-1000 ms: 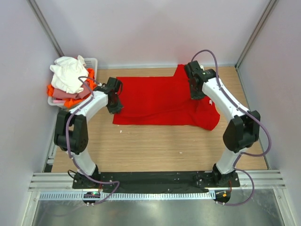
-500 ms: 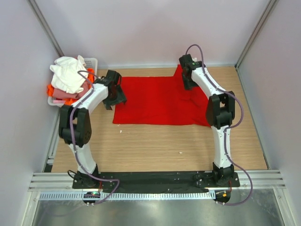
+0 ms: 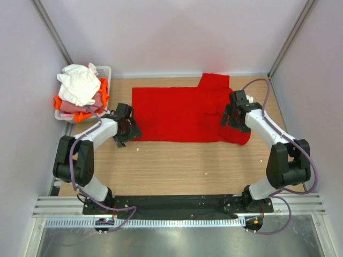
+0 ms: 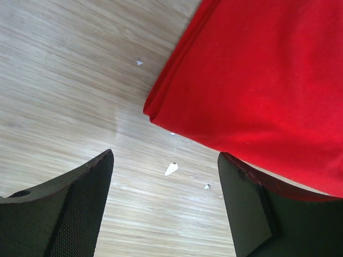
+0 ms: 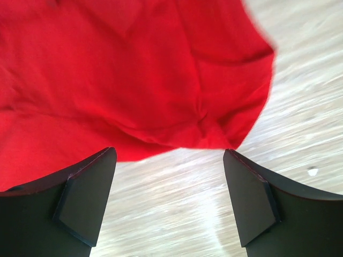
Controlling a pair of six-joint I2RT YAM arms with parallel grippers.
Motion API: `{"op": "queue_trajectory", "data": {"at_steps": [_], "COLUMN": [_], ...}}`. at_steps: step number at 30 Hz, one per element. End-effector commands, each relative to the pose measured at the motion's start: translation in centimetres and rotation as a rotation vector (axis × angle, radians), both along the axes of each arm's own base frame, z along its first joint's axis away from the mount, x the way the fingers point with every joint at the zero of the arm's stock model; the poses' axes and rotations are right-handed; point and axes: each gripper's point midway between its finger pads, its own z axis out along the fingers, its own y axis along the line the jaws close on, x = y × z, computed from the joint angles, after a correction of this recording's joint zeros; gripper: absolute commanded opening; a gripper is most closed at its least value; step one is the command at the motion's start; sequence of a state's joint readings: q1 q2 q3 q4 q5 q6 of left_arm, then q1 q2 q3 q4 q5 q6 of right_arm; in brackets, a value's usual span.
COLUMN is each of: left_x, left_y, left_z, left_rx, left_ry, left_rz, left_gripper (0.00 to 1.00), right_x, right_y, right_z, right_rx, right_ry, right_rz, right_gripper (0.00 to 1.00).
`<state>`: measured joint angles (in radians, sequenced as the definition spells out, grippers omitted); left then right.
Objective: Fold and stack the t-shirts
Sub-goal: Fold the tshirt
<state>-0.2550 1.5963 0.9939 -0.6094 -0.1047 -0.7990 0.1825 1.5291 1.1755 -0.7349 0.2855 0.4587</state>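
**While both jaws gape empty, two near corners wait**

Since the red t-shirt [image 3: 182, 115] lies flat on the table [image 3: 177, 160] with its long axis running left to right, your left gripper [image 3: 127, 130] sits at its near-left corner. Your right gripper [image 3: 233, 119] sits at the rumpled near-right one. Each is wide open and holds nothing.

Light: bright, even, soft, from overhead.
Shadows: faint, short and soft-edged on the table [image 3: 177, 166].
Glare: pale sheen streak across the wood in the right wrist view.
Colour: red t-shirt [image 3: 182, 113] heavily saturated, creases hard to read from above.
Left wrist sharpness: crisp, grain and cloth edge clean.
Right wrist sharpness: smeared, grain streaked, hem soft.
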Motion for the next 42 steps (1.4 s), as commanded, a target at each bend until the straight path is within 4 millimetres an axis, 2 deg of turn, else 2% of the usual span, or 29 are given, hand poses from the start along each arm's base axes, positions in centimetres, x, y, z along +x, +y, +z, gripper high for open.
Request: {"op": "queue_trajectory", "data": {"at_steps": [1,3,9,12,14,15,16,18,20,21,22,23,24,25,26,29,33,35,36,40,41,42], "left_x": [2.1,1.9,2.4,2.8,2.9,3.1,3.2,3.3,3.5,3.5,3.6,3.7,3.6,3.7,3.7,3.2,1.7,0.8,0.3,-1.0,-1.3,-1.8], "left_y": [-1.2,-1.2,-0.5,-0.6,-0.6,-0.6,-0.6,-0.6,-0.4,-0.4,-0.3,-0.3,-0.3,-0.1,0.0,0.7,2.1,2.6,2.7,3.1,3.2,3.4], "left_z": [0.1,-0.7,-1.7,-2.3,-3.0,-3.1,-3.4,-3.7,-4.0,-4.1,-4.2,-4.4,-4.6,-4.6,-4.7,-4.2,-3.4,-3.4,-3.1,-2.7,-2.7,-2.9], "left_rx": [-0.059,-0.055,-0.014,-0.011,-0.005,-0.002,0.002,0.007,0.018,0.020,0.028,0.032,0.035,0.048,0.054,0.084,0.115,0.108,0.104,0.104,0.107,0.116], "left_ry": [-0.088,-0.077,-0.081,-0.079,-0.063,-0.065,-0.058,-0.054,-0.049,-0.047,-0.045,-0.041,-0.035,-0.036,-0.030,-0.026,-0.010,0.002,-0.001,-0.005,0.000,0.009], "left_rz": [0.007,0.008,0.011,0.010,0.009,0.010,0.009,0.004,0.004,0.000,0.000,-0.004,-0.007,-0.012,-0.014,-0.010,0.024,0.042,0.047,0.056,0.056,0.059], "left_gripper": [0.81,0.83,0.83,0.78,0.71,0.68,0.65,0.60,0.53,0.43,0.38,0.32,0.24,0.03,0.00,0.00,0.00,0.00,0.00,0.00,0.00,0.00], "right_x": [-1.0,-2.0,-3.7,-3.5,-2.9,-2.6,-2.6,-2.0,-1.4,-1.2,-1.2,-0.7,-0.7,-0.6,-0.4,-0.7,-2.2,-3.4,-3.6,-5.1,-5.5,-5.7], "right_y": [1.8,0.8,-1.8,-3.3,-3.6,-3.5,-4.7,-5.1,-5.4,-5.5,-5.8,-6.0,-6.1,-6.3,-6.6,-7.1,-8.0,-7.9,-7.7,-7.9,-8.1,-8.5], "right_z": [-2.4,-3.9,-6.5,-7.3,-7.8,-7.9,-8.5,-9.0,-9.7,-9.7,-10.1,-9.8,-9.8,-9.7,-9.4,-8.5,-7.7,-7.8,-7.2,-7.3,-7.4,-7.4], "right_rx": [0.114,0.113,0.130,0.116,0.122,0.121,0.117,0.118,0.150,0.159,0.158,0.154,0.149,0.143,0.128,0.104,0.058,0.061,0.069,0.057,0.047,0.034], "right_ry": [0.001,0.041,0.087,0.091,0.087,0.089,0.103,0.100,0.098,0.095,0.105,0.092,0.092,0.092,0.090,0.083,0.089,0.101,0.082,0.092,0.101,0.102], "right_rz": [-0.024,-0.046,-0.127,-0.162,-0.167,-0.161,-0.192,-0.196,-0.209,-0.208,-0.213,-0.216,-0.218,-0.222,-0.226,-0.242,-0.293,-0.299,-0.300,-0.321,-0.329,-0.344], "right_gripper": [0.87,0.87,0.87,0.86,0.82,0.80,0.75,0.70,0.49,0.39,0.22,0.12,0.04,0.01,0.01,0.01,0.02,0.09,0.17,0.25,0.34,0.52]}}
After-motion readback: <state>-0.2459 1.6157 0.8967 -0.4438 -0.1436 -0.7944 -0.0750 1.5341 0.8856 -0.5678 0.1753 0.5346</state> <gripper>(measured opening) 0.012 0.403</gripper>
